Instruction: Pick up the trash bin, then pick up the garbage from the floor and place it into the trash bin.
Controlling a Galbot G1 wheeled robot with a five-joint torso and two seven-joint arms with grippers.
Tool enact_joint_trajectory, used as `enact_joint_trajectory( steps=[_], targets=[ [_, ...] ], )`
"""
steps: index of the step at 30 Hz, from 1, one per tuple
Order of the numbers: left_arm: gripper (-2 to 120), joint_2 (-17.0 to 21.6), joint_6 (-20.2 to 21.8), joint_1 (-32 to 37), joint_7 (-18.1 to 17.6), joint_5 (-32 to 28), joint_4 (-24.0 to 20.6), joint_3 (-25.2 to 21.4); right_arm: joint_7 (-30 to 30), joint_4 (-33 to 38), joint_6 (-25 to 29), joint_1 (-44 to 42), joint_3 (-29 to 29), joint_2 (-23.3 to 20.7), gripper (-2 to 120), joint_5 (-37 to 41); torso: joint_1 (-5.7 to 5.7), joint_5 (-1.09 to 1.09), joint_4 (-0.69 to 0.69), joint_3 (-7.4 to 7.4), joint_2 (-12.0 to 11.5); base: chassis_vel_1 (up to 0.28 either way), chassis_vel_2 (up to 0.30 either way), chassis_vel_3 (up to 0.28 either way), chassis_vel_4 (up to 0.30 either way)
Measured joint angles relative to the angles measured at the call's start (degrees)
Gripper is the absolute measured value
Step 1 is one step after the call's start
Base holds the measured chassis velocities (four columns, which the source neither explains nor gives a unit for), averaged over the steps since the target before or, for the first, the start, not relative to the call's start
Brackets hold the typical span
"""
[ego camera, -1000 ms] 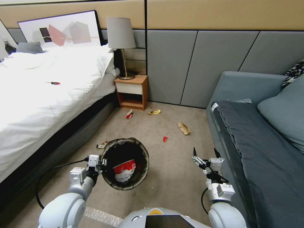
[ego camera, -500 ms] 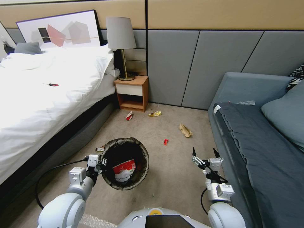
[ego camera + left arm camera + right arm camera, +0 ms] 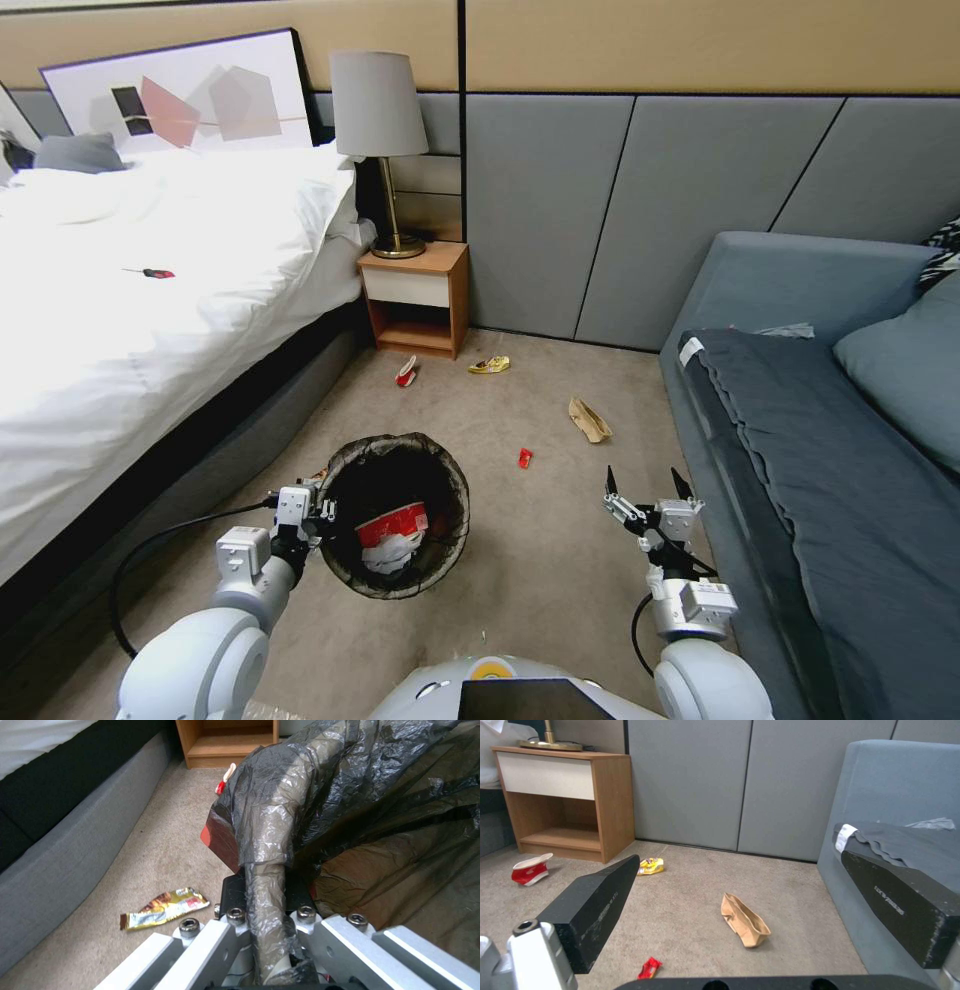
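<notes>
The trash bin, lined with a black bag, hangs above the carpet floor. My left gripper is shut on its rim. A red-and-white cup and white tissue lie inside. My right gripper hovers open and empty beside the sofa, its fingers spread wide. Garbage on the floor: a tan paper bag, a small red wrapper, a yellow wrapper, a red-and-white cup, and a shiny wrapper beside the bin.
A bed runs along the left and a grey sofa along the right. A wooden nightstand with a lamp stands against the padded wall. Open carpet lies between bed and sofa.
The whole picture has drifted slightly, so the camera has moved. Both grippers keep their pose; the left still holds the bin and the right stays open.
</notes>
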Motion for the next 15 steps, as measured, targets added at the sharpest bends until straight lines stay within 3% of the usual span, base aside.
enact_joint_trajectory(
  steps=[15],
  targets=[
    [1, -0.12, 0.02, 0.12, -0.01, -0.03, -0.03, -0.14, -0.01, -0.28, -0.01, 0.15, -0.29, -0.08, 100, 0.01, 0.0, 0.0, 0.01, 0.0, 0.0, -0.083, 0.068, 0.075, -0.077]
  ],
)
